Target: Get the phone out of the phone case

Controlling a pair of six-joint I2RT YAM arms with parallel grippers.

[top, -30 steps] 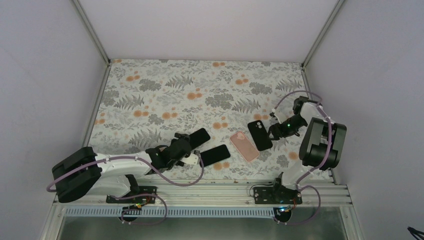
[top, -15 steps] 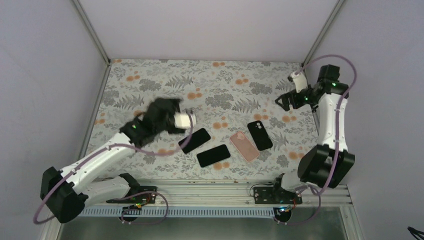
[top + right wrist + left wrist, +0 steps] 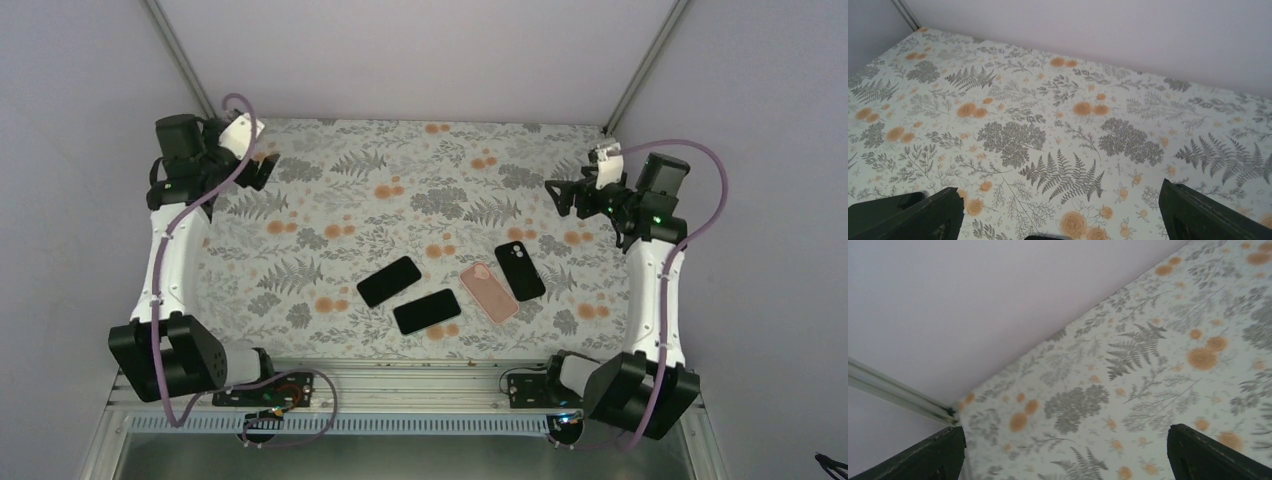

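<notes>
The pink rectangular phone case (image 3: 489, 291) lies back-up on the floral table cloth (image 3: 330, 200), front right of centre. Its long axis runs far-left to near-right; whether it holds a phone cannot be told. A black camera-backed slab (image 3: 520, 271) lies parallel just right of it. A farther black phone (image 3: 389, 281) and a nearer black phone (image 3: 427, 311) slant the same way on the left. The left gripper (image 3: 258, 168) and right gripper (image 3: 560, 195) hang over the far corners, jaws wide, empty.

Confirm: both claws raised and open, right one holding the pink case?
Wrong on the hold. The right claw is raised and open but empty; the pink case lies flat on the floral mat, apart from it. The left claw is raised and open too. The top external view shows this.
</notes>
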